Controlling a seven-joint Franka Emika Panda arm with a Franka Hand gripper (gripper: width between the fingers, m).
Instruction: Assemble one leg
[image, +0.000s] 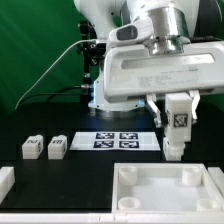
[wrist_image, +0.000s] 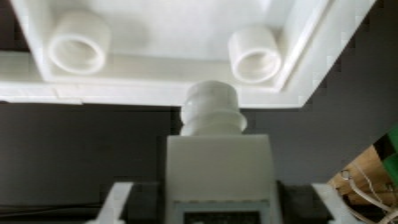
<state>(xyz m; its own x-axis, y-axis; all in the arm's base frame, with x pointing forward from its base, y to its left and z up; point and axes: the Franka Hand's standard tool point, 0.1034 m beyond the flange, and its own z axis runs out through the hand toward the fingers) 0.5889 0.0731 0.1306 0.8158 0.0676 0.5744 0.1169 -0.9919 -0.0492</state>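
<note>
My gripper is shut on one leg, a stubby white block with a square tag on its face. It holds the leg upright just above the far right part of the large white panel. In the wrist view the leg sits between my fingers, and its round threaded end points at the panel's edge, below a corner socket. The end does not touch the panel. Two more legs lie at the exterior view's left.
The marker board lies on the black table behind the panel. A white part sits at the exterior view's left edge. A second socket shows on the panel. A brownish object is at the wrist view's edge.
</note>
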